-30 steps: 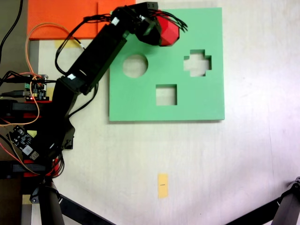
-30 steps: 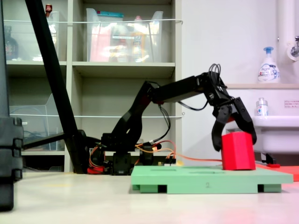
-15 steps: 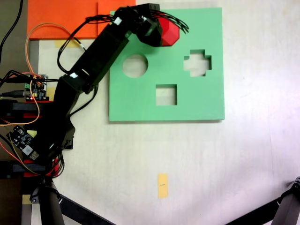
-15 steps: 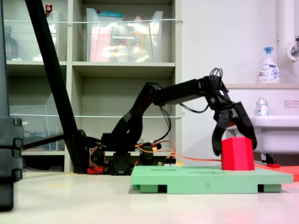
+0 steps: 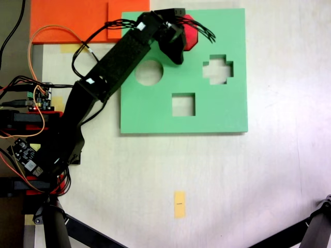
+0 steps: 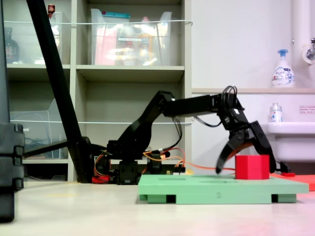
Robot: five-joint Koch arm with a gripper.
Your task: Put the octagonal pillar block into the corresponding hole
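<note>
octagonal pillar block (image 6: 252, 166): red, between the gripper's spread jaws, lower part sunk into the board, short part sticking up above the surface in the second exterior view; mostly hidden under the gripper in the first exterior view, red edge (image 5: 190, 34) showing
corresponding hole: under the block, not visible itself
gripper (image 6: 244, 167): released, jaws wide apart either side of the block, no clear contact
green foam board (image 5: 217, 111): flat under the gripper; round cutout (image 5: 149, 72), cross cutout (image 5: 217, 68), square cutout (image 5: 183, 104) all below the gripper in the first exterior view
orange sheet (image 5: 67, 20): to the first exterior view's left of the gripper, touching the board corner
yellow tag (image 5: 179, 204): well apart from the gripper, on the table
</note>
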